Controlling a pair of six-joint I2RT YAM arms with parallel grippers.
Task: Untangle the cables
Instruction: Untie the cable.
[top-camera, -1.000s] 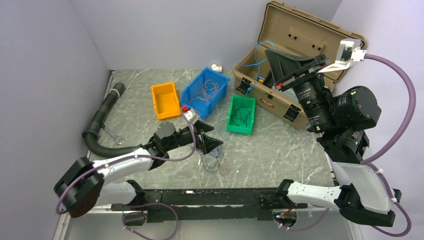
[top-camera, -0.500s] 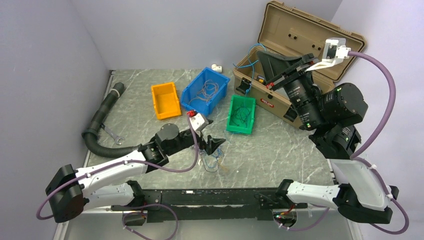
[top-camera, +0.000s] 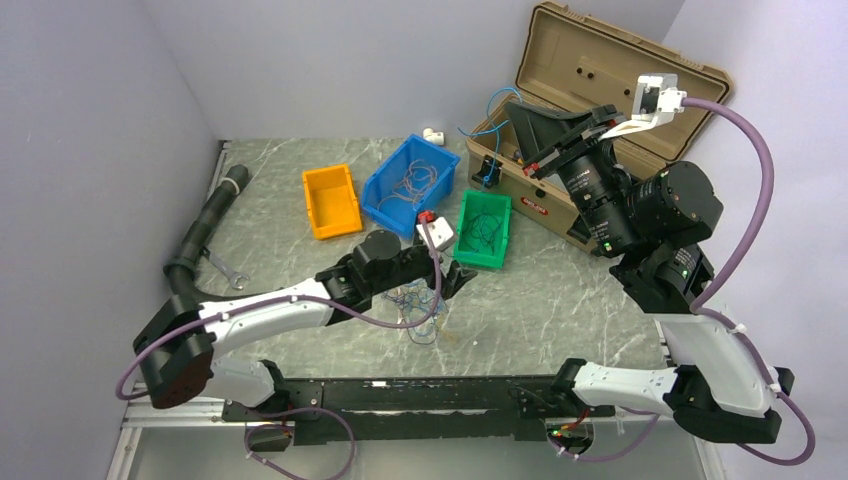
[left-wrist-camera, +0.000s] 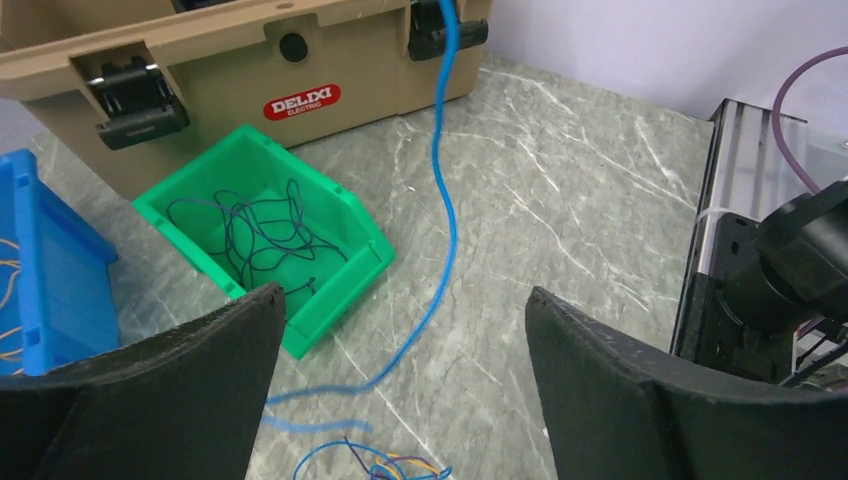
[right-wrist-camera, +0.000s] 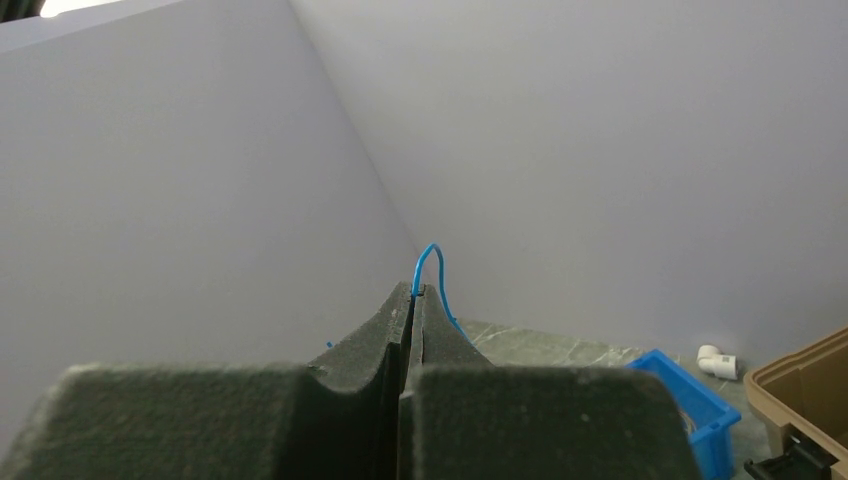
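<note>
A small knotted bundle of blue, yellow-orange and dark cables (top-camera: 416, 303) lies on the marble table; its top shows at the bottom edge of the left wrist view (left-wrist-camera: 392, 465). One long blue cable (top-camera: 486, 170) runs up from it past the tan case (left-wrist-camera: 446, 200). My right gripper (top-camera: 512, 108) is shut on that blue cable (right-wrist-camera: 430, 256), holding it high above the case. My left gripper (top-camera: 452, 282) is open and empty (left-wrist-camera: 405, 295), well above the table just beyond the bundle, with the blue cable passing between its fingers (left-wrist-camera: 160, 380).
A green bin (top-camera: 496, 252) holding dark wires sits right ahead of the left gripper (left-wrist-camera: 340, 300). A blue bin (top-camera: 385, 190) with wires, an orange bin (top-camera: 331, 200), the open tan case (top-camera: 600, 70), a black corrugated hose (top-camera: 200, 245), a wrench (top-camera: 228, 270) and a white fitting (top-camera: 433, 134) are on the table.
My left arm has swung right and forward, from over the bundle toward the green bin. My right gripper has moved left with the blue cable in it.
</note>
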